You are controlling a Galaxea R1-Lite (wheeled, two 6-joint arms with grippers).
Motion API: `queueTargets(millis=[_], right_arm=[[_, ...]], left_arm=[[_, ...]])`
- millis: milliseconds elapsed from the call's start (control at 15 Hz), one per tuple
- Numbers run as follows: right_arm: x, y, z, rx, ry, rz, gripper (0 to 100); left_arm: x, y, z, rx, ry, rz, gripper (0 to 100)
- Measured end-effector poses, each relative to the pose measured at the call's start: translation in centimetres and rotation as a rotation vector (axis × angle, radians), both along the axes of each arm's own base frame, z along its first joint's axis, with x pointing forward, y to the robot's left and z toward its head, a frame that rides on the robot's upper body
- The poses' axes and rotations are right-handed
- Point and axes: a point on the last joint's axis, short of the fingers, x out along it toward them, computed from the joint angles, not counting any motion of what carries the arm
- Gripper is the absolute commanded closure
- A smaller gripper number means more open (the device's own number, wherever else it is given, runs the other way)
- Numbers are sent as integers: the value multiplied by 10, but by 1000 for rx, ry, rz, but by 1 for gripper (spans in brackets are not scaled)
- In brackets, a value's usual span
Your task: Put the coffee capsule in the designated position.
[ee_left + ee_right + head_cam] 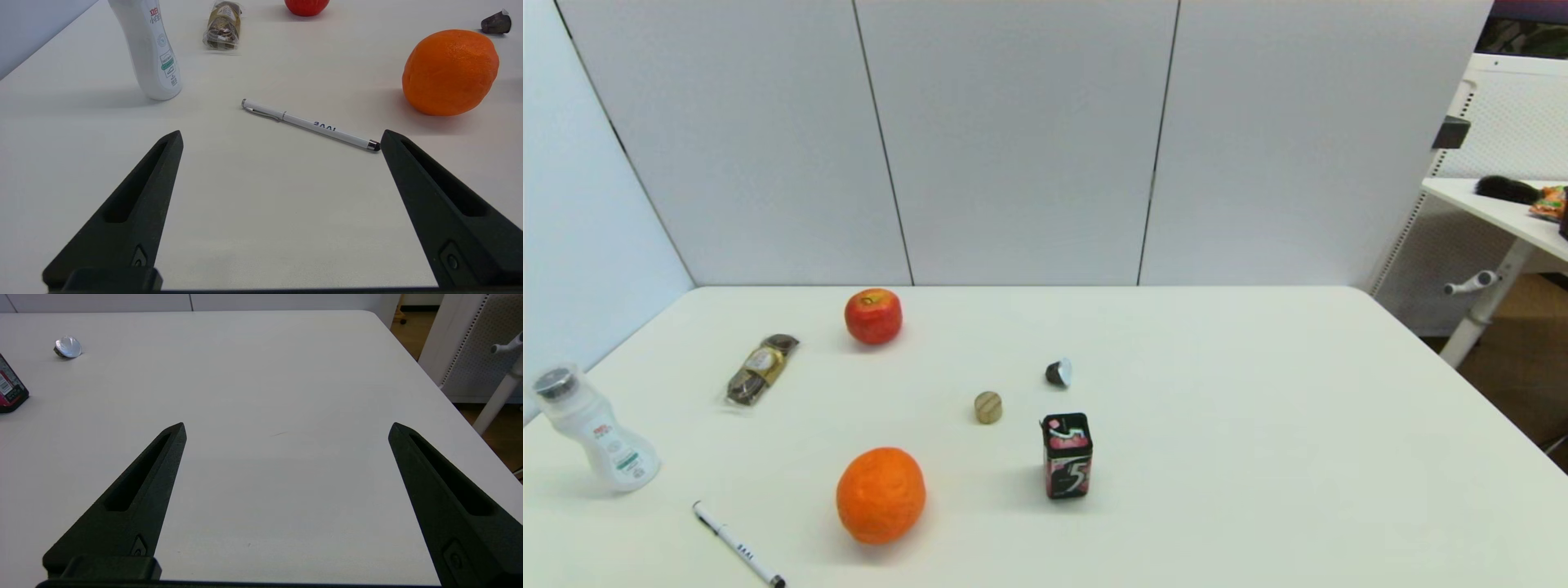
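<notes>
Head view: the coffee capsule (1058, 373) is lying untouched mid-frame; grasping and placing are judged outstanding. The left gripper (281, 141) and right gripper (287, 430) are being held spread, empty.

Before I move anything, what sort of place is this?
Probably a lab or office test bench: plain white table backed by pale partition panels, a second white height-adjustable desk beside it, assorted props laid out.

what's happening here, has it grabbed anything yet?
Nothing grabbed yet. The coffee capsule lies on its side on the white table, just beyond the gum box and near the wooden cylinder. Both arms sit low at the near edge, out of the head view. The left gripper is open and empty short of the pen; the right gripper is open and empty over bare table, with the capsule well ahead of it.
</notes>
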Motion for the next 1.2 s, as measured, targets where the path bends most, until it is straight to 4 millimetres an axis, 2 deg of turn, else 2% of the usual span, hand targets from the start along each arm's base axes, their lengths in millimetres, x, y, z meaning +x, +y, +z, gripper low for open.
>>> queueTargets(millis=[933, 1067, 1200], right_arm=[[0, 0, 0, 0, 0, 0, 0], [0, 0, 0, 0, 0, 0, 0], [0, 0, 0, 0, 0, 0, 0]], left_arm=[[1, 0, 0, 10, 17, -1, 0], [1, 0, 9, 13, 18, -1, 0], [2, 0, 29, 7, 6, 0, 0]])
